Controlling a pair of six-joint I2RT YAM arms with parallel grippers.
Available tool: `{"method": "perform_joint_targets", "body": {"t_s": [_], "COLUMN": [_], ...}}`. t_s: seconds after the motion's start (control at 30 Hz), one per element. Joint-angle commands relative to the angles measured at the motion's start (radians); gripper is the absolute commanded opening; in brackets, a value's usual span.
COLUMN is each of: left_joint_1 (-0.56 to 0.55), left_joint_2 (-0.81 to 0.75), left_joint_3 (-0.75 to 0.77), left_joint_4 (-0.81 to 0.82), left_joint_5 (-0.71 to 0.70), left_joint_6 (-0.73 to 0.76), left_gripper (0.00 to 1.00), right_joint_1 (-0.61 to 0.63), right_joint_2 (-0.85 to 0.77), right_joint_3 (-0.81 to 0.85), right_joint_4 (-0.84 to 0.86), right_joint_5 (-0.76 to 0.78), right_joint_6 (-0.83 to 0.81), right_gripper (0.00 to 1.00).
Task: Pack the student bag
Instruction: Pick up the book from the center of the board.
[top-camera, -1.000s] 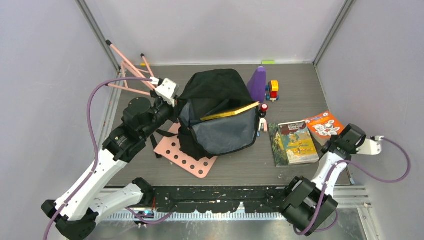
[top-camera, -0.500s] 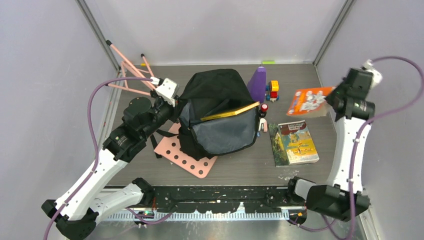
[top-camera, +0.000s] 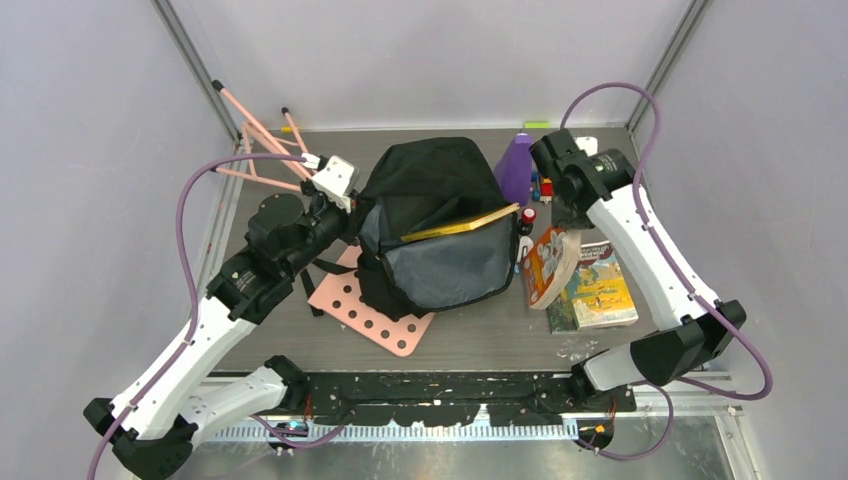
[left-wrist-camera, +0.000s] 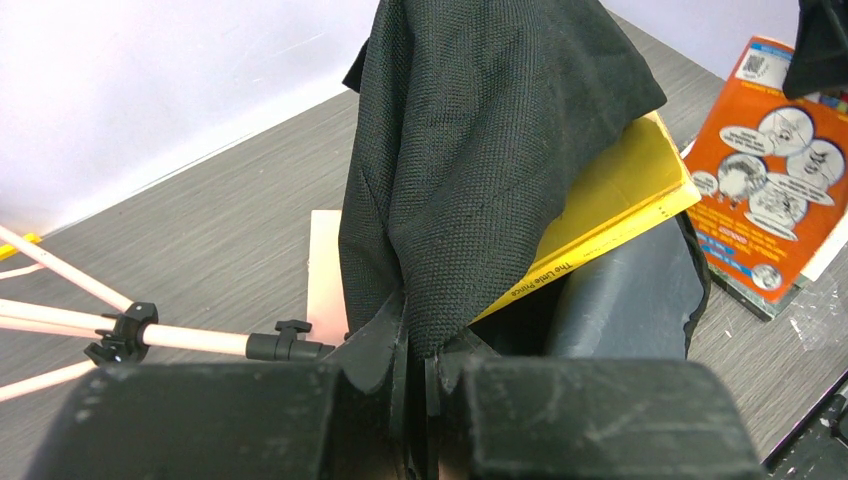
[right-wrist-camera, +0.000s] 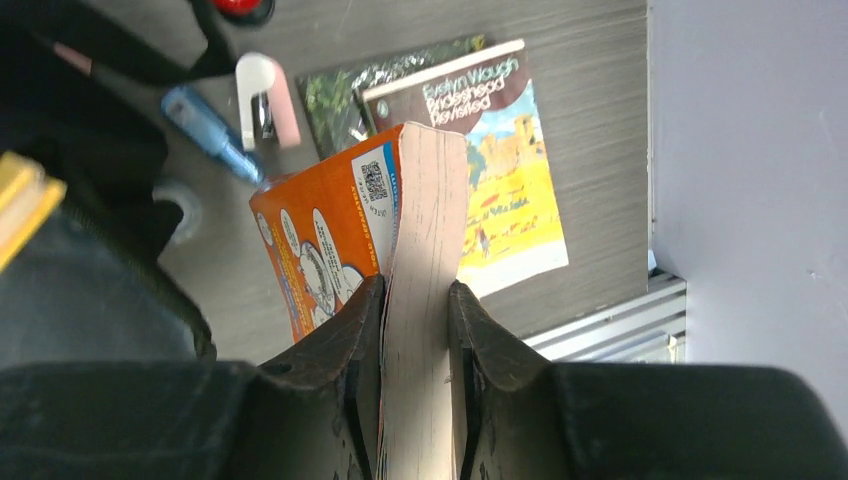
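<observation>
Two edges clamped: left tool (left-wrist-camera: 418, 348) student bag (left-wrist-camera: 480, 130), right tool (right-wrist-camera: 416, 305) orange book (right-wrist-camera: 322, 238).

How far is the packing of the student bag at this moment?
Done: a yellow book sticks out of the student bag. In hand: the left gripper pinches the bag's fabric, and the right gripper holds an orange book beside the bag. Left: the Brideshead Revisited book and a dark green book next to it lie on the table, unpacked.

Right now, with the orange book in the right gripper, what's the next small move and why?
Probably swing the orange book left into the student bag opening: the right gripper is shut on it just beside the bag, and the left gripper holds the flap up.
</observation>
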Motion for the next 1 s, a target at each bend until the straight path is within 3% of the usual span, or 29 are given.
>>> {"method": "perform_joint_targets", "body": {"t_s": [0.0, 0.17, 0.33, 0.47, 0.6, 0.77, 0.87, 0.97], "left_joint_1": [0.0, 0.0, 0.001, 0.0, 0.0, 0.001, 0.001, 0.0], "left_joint_2": [-0.003, -0.003, -0.003, -0.005, -0.012, -0.019, -0.022, -0.025], "left_joint_3": [0.018, 0.018, 0.018, 0.018, 0.018, 0.018, 0.018, 0.018], "left_joint_4": [0.047, 0.045, 0.046, 0.046, 0.046, 0.048, 0.048, 0.049], "left_joint_5": [-0.008, -0.004, 0.001, 0.003, -0.001, -0.002, 0.002, 0.007], "left_joint_6": [0.004, 0.001, 0.0, -0.001, 0.0, 0.001, -0.001, -0.004], "left_gripper": [0.0, 0.0, 0.0, 0.0, 0.0, 0.0, 0.0, 0.0], "right_joint_1": [0.136, 0.305, 0.377, 0.455, 0.475, 0.476, 0.475, 0.476], "right_joint_2": [-0.005, 0.034, 0.012, 0.044, 0.047, -0.052, -0.117, -0.187], "right_joint_3": [0.021, -0.084, -0.206, -0.257, -0.308, -0.426, -0.481, -0.54], "right_joint_4": [-0.157, -0.13, 0.013, 0.035, 0.089, 0.224, 0.275, 0.307], "right_joint_5": [0.119, 0.13, 0.096, 0.161, 0.105, 0.006, -0.036, -0.066], "right_joint_6": [0.143, 0.259, 0.308, 0.356, 0.372, 0.381, 0.399, 0.408], "right_gripper": [0.01, 0.01, 0.01, 0.01, 0.02, 0.29, 0.4, 0.44]}}
